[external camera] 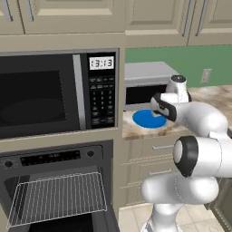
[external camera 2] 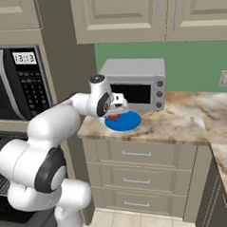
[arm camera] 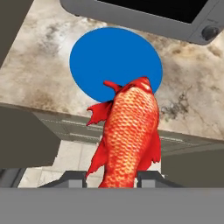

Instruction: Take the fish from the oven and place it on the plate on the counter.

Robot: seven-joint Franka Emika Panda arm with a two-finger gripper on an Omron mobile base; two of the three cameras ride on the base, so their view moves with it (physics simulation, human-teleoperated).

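We have the fish [arm camera: 130,138] clamped between the two fingertips of our gripper [arm camera: 111,176], which grips it near one end so that its long body runs straight out ahead of the hand. In the hand view the free end of the fish overlaps the near rim of the blue plate [arm camera: 109,57], and the rest of the body hangs out past the front edge of the tabletop [arm camera: 37,83], above the cream drawers and floor. So the plate lies forward of us along the fish's own axis, and we judge that the coming move calls for carrying the hand further in over the stone, toward the silver toaster oven [external camera 2: 135,83] behind the plate, before lowering and letting go. From the right base view the gripper [external camera 2: 116,107] sits at the plate's [external camera 2: 128,121] left rim with a little red of the fish [external camera 2: 113,118] showing beneath it. The left base view shows the plate [external camera: 145,118] partly behind our wrist, and the oven [external camera: 54,190] down to the left stands open with its wire rack [external camera: 56,197] bare. Released here, we think the fish could tip off the counter edge.
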